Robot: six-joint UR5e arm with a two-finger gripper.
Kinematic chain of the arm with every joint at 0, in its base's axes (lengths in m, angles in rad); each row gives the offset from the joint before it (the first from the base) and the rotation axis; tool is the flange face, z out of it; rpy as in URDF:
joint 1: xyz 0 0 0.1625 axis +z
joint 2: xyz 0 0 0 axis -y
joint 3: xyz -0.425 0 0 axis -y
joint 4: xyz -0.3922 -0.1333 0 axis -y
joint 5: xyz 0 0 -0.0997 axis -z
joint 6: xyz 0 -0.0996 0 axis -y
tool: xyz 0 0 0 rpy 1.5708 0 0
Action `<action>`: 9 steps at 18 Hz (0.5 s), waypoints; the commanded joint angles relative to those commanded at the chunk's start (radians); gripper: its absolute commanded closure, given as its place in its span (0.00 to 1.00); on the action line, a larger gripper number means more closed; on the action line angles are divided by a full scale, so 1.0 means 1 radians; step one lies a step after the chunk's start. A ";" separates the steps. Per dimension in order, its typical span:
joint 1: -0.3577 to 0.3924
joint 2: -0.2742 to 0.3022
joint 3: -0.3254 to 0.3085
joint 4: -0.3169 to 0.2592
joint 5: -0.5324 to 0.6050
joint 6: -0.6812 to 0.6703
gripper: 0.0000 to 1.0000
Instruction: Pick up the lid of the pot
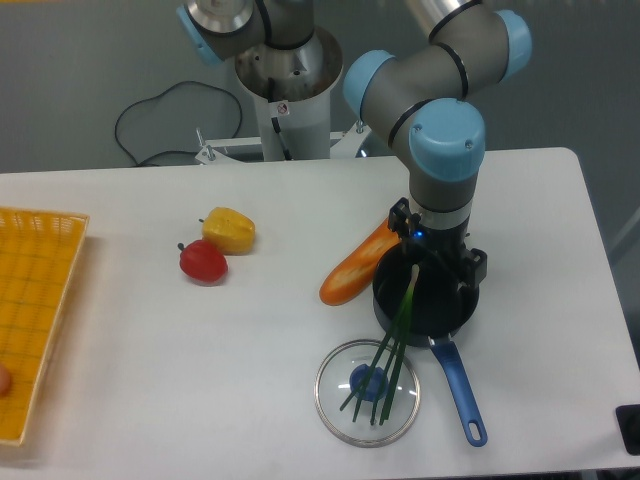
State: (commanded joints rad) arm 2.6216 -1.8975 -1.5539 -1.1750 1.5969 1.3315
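Pot lid (336,388), one: clear, round, metal-rimmed, blue knob (362,380); flat on the tabletop (200,380), knob up, on the camera side of the black pan (430,326). Green stalks (399,338), one bunch: pale end over the pan, blades across the lid. End effector (440,250), one: dark, low over the pan, away from the lid; open; any hold cannot be told, dark on dark. Blue handle (459,394), one: at the pan, pointing toward the camera. Yellow crate (38,300), one: left edge of view.
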 joint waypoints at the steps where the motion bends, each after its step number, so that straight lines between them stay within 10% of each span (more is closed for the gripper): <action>1: -0.002 0.000 -0.002 0.000 0.003 0.000 0.00; 9: -0.023 0.021 0.003 -0.002 0.000 -0.009 0.00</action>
State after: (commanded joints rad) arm 2.5986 -1.8761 -1.5508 -1.1766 1.5969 1.3223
